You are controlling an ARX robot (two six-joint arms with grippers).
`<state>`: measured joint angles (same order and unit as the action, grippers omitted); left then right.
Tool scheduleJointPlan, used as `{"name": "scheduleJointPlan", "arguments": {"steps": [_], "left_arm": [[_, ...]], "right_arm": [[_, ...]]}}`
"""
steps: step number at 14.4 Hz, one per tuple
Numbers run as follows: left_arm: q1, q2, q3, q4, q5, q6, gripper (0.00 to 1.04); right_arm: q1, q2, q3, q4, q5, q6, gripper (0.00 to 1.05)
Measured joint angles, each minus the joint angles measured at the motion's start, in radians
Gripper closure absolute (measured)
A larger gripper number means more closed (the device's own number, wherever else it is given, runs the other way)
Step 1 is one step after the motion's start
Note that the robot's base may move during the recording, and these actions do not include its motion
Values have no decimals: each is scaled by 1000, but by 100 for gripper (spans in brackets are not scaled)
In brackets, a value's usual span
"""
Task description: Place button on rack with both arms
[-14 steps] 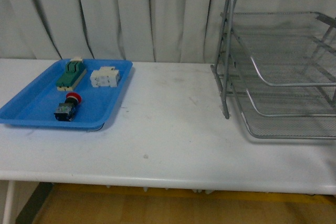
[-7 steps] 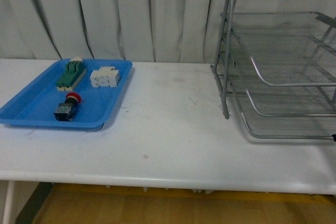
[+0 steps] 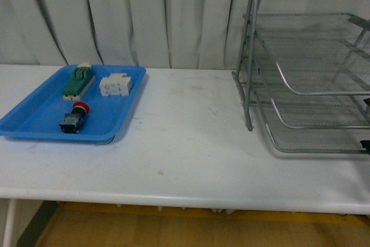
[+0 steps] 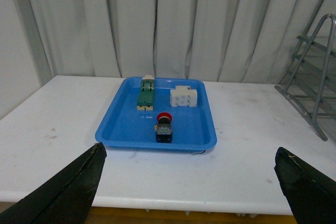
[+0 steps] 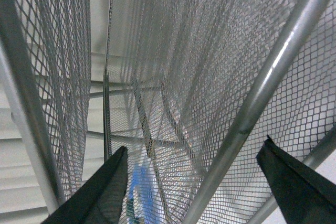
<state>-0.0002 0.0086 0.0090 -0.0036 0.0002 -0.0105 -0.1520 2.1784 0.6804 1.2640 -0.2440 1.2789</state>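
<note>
The button [image 3: 75, 117], red cap on a black body, lies in the near part of a blue tray [image 3: 34, 117] at the table's left. The left wrist view shows the button [image 4: 164, 128] well ahead of my left gripper [image 4: 190, 150], which is open and holds nothing. The silver wire-mesh rack [image 3: 306, 67] stands at the right. My right gripper [image 5: 193, 148] is open and close against the rack's mesh [image 5: 173, 51] and rods. In the front view only a dark sliver of the right arm [image 3: 366, 143] shows at the right edge.
In the tray, a green terminal block [image 3: 78, 81] and a white block [image 3: 115, 85] sit behind the button. The white table [image 3: 191, 143] stretches between tray and rack. A pleated curtain hangs close behind. The rack's frame [image 4: 310, 77] shows in the left wrist view.
A dark bit of the right arm has come into the front view at the right edge, beside the rack. Button, tray and rack have not moved.
</note>
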Motion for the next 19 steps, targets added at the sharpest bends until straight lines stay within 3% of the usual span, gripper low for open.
{"name": "scheduleJointPlan", "arguments": {"steps": [5, 6, 11, 16, 17, 19], "left_arm": [[0, 0, 0, 0, 0, 0, 7], [0, 0, 0, 0, 0, 0, 7], [0, 0, 0, 0, 0, 0, 7], [0, 0, 0, 0, 0, 0, 7], [0, 0, 0, 0, 0, 0, 7], [0, 0, 0, 0, 0, 0, 7]], "right_arm": [[-24, 28, 9, 18, -3, -23, 89], [-34, 28, 0, 29, -12, 17, 97], [-78, -14, -133, 49, -61, 87, 100], [-111, -163, -427, 47, -91, 89, 100], [-111, -185, -448, 40, -95, 69, 96], [-133, -207, -459, 20, -97, 27, 68]]}}
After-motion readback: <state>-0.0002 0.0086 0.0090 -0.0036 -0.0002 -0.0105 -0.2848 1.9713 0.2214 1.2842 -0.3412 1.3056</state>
